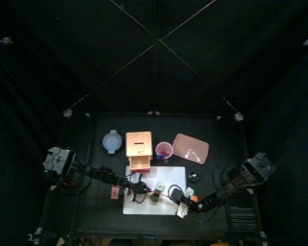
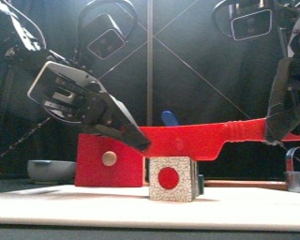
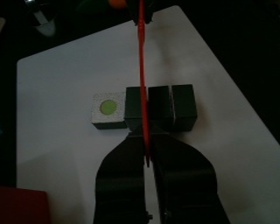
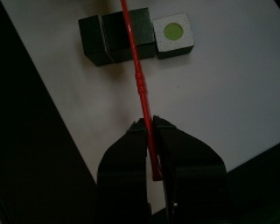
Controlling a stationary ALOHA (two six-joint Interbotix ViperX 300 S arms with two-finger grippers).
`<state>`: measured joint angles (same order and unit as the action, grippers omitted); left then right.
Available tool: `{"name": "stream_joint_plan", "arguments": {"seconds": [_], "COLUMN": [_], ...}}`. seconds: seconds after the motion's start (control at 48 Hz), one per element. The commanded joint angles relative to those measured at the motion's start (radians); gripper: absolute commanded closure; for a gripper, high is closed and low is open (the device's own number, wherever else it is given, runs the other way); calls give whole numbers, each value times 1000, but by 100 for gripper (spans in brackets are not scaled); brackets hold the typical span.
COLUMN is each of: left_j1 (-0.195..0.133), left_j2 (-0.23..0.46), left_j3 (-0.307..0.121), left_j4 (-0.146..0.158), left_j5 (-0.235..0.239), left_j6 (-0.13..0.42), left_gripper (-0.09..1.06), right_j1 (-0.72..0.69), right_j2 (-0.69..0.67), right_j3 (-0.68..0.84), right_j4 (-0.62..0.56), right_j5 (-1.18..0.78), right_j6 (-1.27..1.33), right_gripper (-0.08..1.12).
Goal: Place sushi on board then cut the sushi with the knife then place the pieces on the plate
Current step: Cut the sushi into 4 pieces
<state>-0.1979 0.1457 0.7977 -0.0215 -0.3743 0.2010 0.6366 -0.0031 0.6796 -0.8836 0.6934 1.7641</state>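
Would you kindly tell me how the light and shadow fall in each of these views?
Top view: dim, only the white board bright. Front view: board lit, curtain dark, red knife plain against it. Left wrist view: sushi roll near black on the pale board. Right wrist view: board bright, table black.

one knife [image 2: 209,138], one board [image 3: 224,70], one plate [image 1: 192,147]

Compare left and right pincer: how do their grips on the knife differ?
Grip: left pincer holds the red knife by its blade tip, right pincer by its handle end. Pose: left pincer slants in, right pincer slants less. Both are shut on it, level across the sushi.
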Motion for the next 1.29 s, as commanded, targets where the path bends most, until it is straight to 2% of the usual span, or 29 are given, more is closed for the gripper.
{"name": "stream_joint_plan", "arguments": {"seconds": [0.021, 0.104, 0.5, 0.667, 0.875, 1.0, 1.083, 1.146, 1.292], "left_j1": [-8, -21, -12, -15, -12, -12, -37, -69, -103], "left_j2": [-29, -21, 29, 74, 9, -49, -55, -52, -46], "left_j3": [5, 2, 3, 0, 8, 8, 9, 9, 8], "left_j4": [-3, -5, -12, -40, -41, -21, -21, -28, -67], "left_j5": [5, 5, 6, 9, 11, 14, 26, 34, 34], "left_j6": [0, -2, -2, -2, 5, 20, 25, 25, 25], "left_gripper": [65, 65, 65, 65, 65, 65, 65, 65, 65], "right_j1": [8, 12, 5, 3, 3, 11, 15, 21, 40], "right_j2": [-29, -15, 23, 91, 20, -32, -28, -11, 15], "right_j3": [-18, -23, -14, -20, -6, -11, -26, -43, -71], "right_j4": [3, 5, 11, 21, 3, -31, -25, -25, -11], "right_j5": [5, 5, -6, -11, 61, 75, 55, 32, 31], "right_j6": [6, 6, 8, 6, 2, 2, 3, 3, 5], "right_gripper": [71, 71, 71, 71, 71, 71, 71, 71, 71]}}
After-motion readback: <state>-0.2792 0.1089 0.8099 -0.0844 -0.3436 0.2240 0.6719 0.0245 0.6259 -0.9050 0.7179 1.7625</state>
